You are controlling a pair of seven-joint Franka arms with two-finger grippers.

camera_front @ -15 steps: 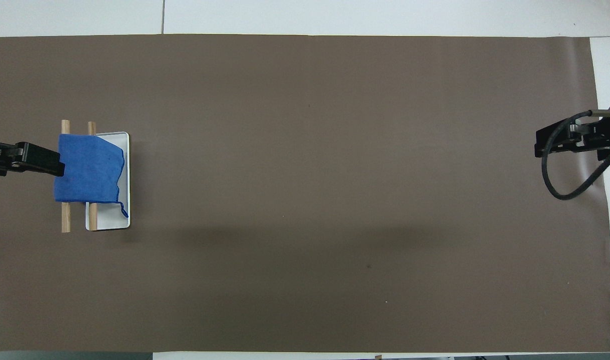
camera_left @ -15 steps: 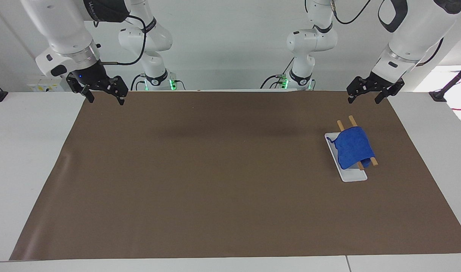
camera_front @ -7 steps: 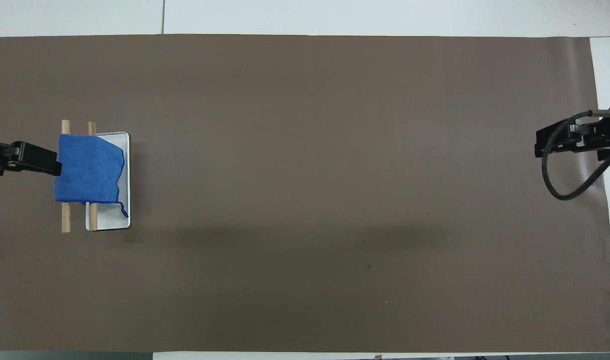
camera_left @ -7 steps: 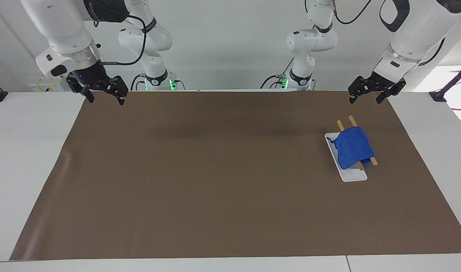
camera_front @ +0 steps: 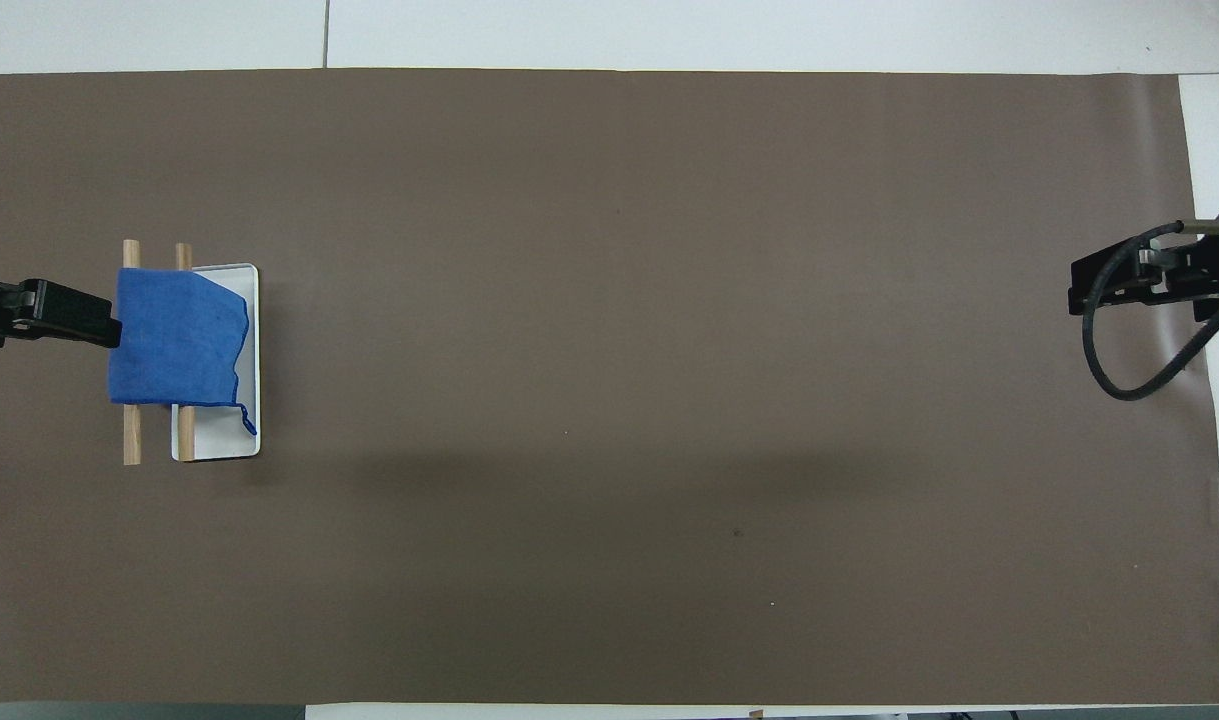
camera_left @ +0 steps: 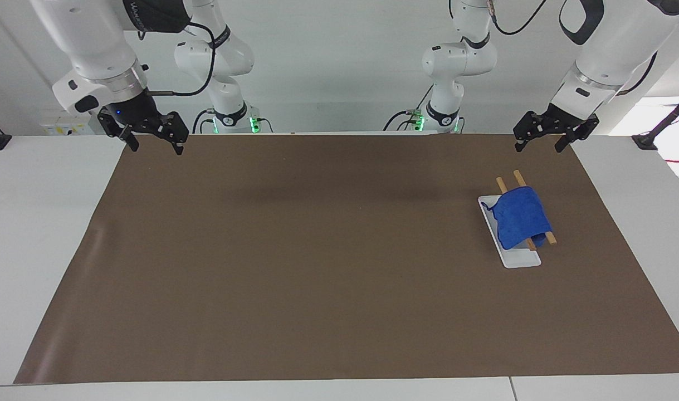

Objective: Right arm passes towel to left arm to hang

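A crumpled blue cloth towel (camera_left: 521,221) is hanging over two parallel wooden dowel rails (camera_left: 519,178), drooping onto a flat white rectangular tray (camera_left: 518,258) at the right of the facing frame, toward the left arm's end of the worktop. The tray is sitting on a large brown paper mat (camera_left: 328,262) covering the white worktop (camera_left: 33,234).

The left arm's black two-finger gripper (camera_left: 540,145) is hovering at the upper right of that frame, over the mat's edge, its fingers spread wide and holding nothing. The right arm's black gripper (camera_left: 155,146) (the one showing a small blue light) is hanging at the upper left, fingers likewise wide and empty.
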